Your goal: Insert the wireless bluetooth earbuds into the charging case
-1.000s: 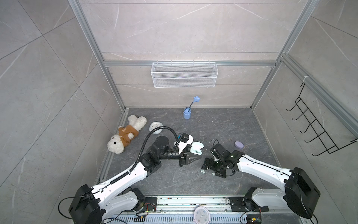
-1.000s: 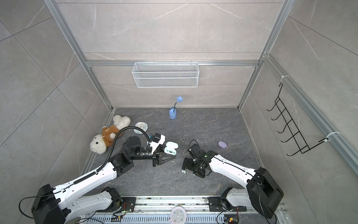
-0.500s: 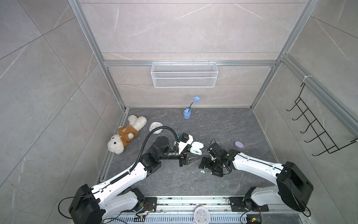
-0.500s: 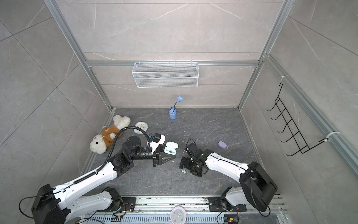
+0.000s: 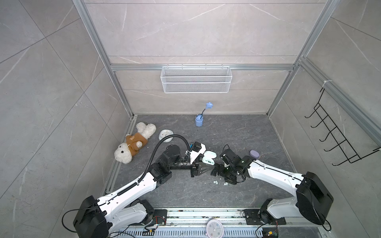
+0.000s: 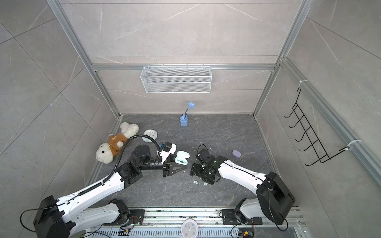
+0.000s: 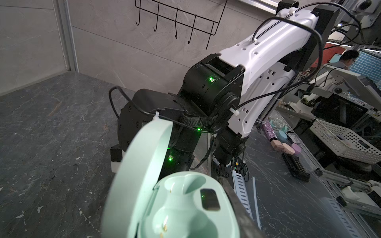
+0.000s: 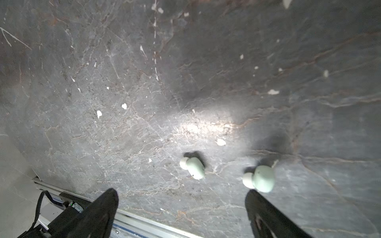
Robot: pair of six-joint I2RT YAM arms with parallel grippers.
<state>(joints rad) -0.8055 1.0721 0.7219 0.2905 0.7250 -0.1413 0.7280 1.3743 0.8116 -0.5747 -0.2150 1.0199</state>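
Observation:
My left gripper (image 5: 212,165) is shut on the mint charging case (image 5: 209,159), held well above the floor. Its lid (image 7: 140,175) stands open, and both sockets of the charging case (image 7: 185,210) are empty. Two mint wireless bluetooth earbuds lie on the dark floor in both top views, one earbud (image 5: 215,182) left of the other earbud (image 5: 225,184). My right gripper (image 8: 181,191) hangs open over them with nothing between its fingers. One earbud (image 8: 260,178) lies just past a fingertip (image 8: 252,195); the other earbud (image 8: 192,168) lies ahead of the gap.
A shut lavender case (image 5: 254,153) lies behind the right arm. A plush bear (image 5: 132,144) and a small round clock (image 5: 166,135) sit at the left, a blue cup with a flower (image 5: 199,121) at the back. White crumbs dot the floor. A metal rail (image 5: 206,214) runs along the front.
The right gripper has shifted a little left, closer to the left gripper and over the two earbuds. The left arm and case have not moved.

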